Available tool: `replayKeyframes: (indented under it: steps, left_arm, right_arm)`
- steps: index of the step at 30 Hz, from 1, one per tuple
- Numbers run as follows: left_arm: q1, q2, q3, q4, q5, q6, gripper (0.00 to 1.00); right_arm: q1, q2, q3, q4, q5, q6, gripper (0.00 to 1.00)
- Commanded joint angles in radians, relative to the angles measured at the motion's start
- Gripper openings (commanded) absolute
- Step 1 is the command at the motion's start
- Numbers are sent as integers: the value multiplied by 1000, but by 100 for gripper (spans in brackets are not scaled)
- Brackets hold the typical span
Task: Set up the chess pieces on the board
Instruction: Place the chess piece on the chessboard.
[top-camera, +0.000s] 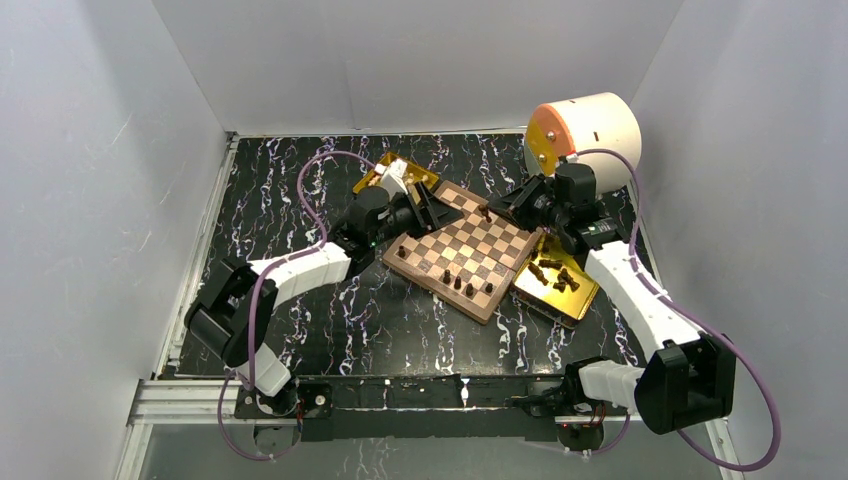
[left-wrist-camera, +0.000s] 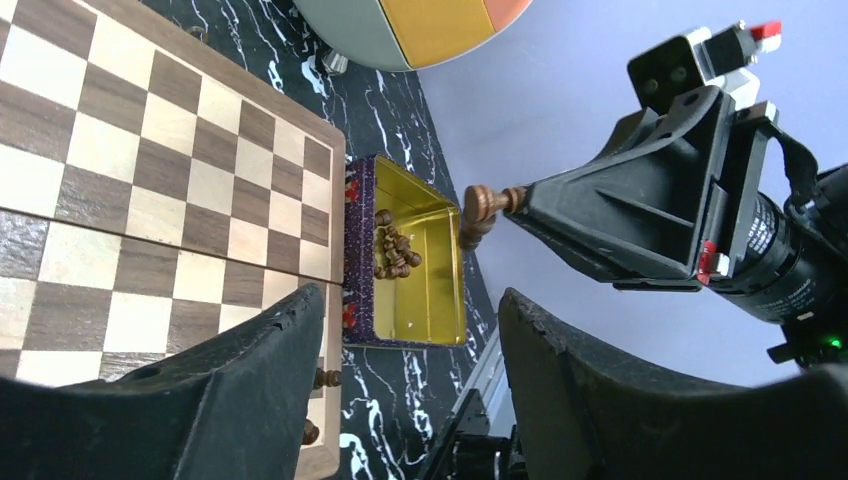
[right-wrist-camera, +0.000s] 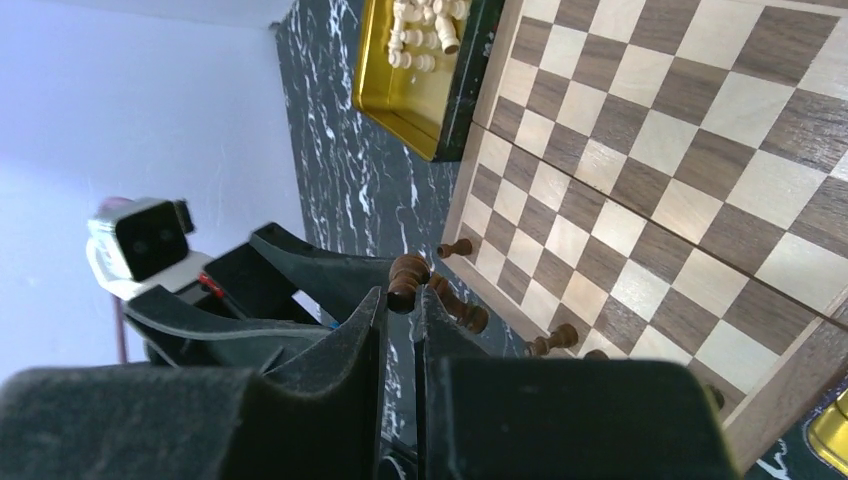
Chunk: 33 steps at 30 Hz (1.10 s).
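The board (top-camera: 465, 250) lies in the middle of the table, with several dark brown pieces (top-camera: 458, 283) standing along its near edge. My right gripper (top-camera: 497, 208) hovers over the board's far corner, shut on a dark brown piece (right-wrist-camera: 408, 280) that sticks out past its fingertips. The held piece also shows in the left wrist view (left-wrist-camera: 480, 212). My left gripper (top-camera: 440, 212) is open and empty at the board's far left corner, facing the right gripper. More dark pieces (left-wrist-camera: 393, 250) lie in the right gold tray (top-camera: 585, 300). Cream pieces (right-wrist-camera: 425, 30) lie in the left gold tray (top-camera: 375, 182).
A white cylinder with an orange end (top-camera: 585, 130) lies at the back right, just behind my right arm. White walls close in the black marbled table on three sides. The left arm covers part of the left tray.
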Motion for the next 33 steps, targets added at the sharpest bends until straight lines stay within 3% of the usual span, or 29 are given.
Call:
replayKeyframes:
  steps: [1, 6, 13, 21, 29, 33]
  left_arm:
    - [-5, -49, 71, -90, 9, 221, 61]
    - [-1, -117, 124, -437, -114, 445, 64]
    - [8, -187, 131, -593, -134, 606, 66]
    - [10, -240, 96, -625, -151, 681, 63]
    - [11, -329, 69, -735, -315, 702, 62]
    - [10, -390, 37, -756, -344, 703, 62]
  right_arm:
    - [13, 40, 57, -34, -44, -156, 15]
    - [28, 76, 87, -156, 42, -323, 15]
    - [132, 154, 162, -266, 192, -453, 14]
    - [232, 244, 219, -283, 229, -505, 16]
    - [292, 399, 280, -324, 403, -564, 18]
    - [310, 453, 289, -288, 409, -577, 19]
